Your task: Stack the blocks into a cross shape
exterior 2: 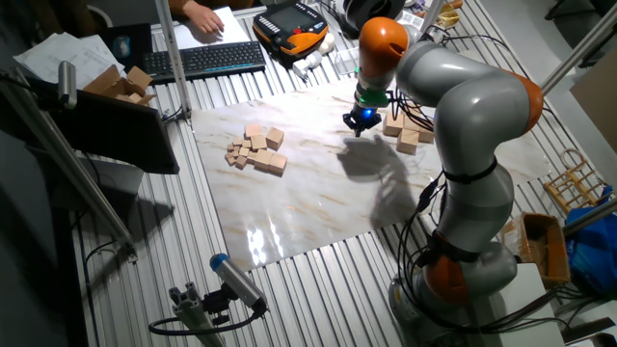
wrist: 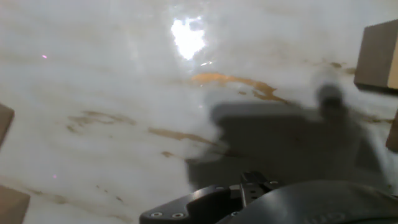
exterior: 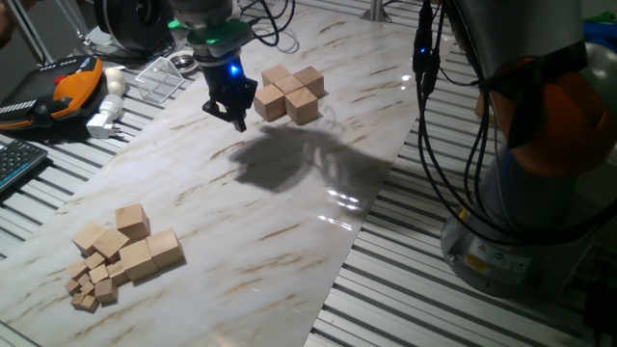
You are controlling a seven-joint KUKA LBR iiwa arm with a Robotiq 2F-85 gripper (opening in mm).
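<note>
The blocks (exterior: 290,93) form a flat cross-shaped cluster on the marble board (exterior: 289,222), upper centre of one fixed view. A second group of blocks (exterior: 135,246) lies at lower left, with much smaller cubes (exterior: 89,287) touching its left side. The gripper (exterior: 234,115) hangs just left of the cross, holding nothing; its fingers are closed. A keyboard (exterior 2: 207,60) sits upper left in the other fixed view.
</note>
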